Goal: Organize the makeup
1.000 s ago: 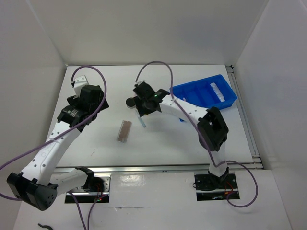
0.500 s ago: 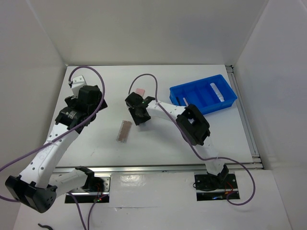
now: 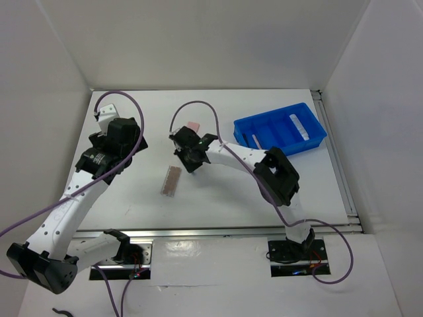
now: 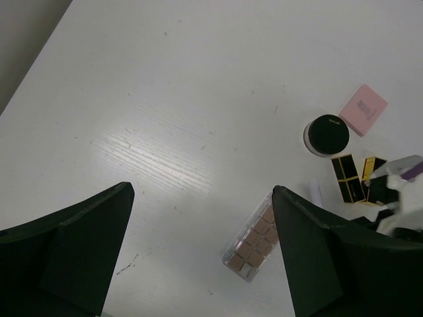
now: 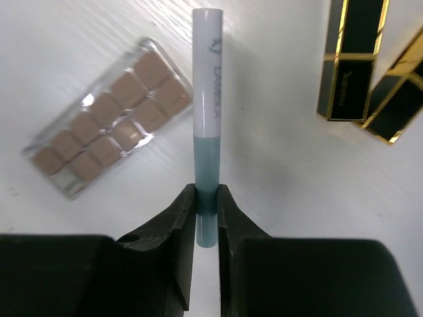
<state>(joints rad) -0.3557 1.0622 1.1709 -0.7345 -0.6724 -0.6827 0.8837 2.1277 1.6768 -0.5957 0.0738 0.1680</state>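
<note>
From the right wrist camera: right gripper [image 5: 207,218] clenched on the teal end of a white-and-teal pencil [image 5: 205,99], white half pointing to the top of the frame. To its left, the brownish-pink palette [image 5: 109,125], lying at a slant. Upper right, two black-and-gold lipstick tubes [image 5: 350,59], just beside each other.

None of that grip readable from the top camera: only a dark wrist at centre frame, right arm stretched far left from its base at lower right, elbow bent over the table [image 3: 132,205]. Seen only from above: blue tray [image 3: 281,132] at upper right, a white tube [image 3: 299,125] in one compartment.

From the left wrist camera: left gripper [image 4: 201,188] released, fingers wide apart over bare tabletop, nothing between them. At right of frame, round black compact [image 4: 326,134] and pink square pad [image 4: 363,109], close together, apart from the palette.

Left arm reaching up the left side of the top view. Open white surface at left and along the near edge; walls close on the far and side edges.
</note>
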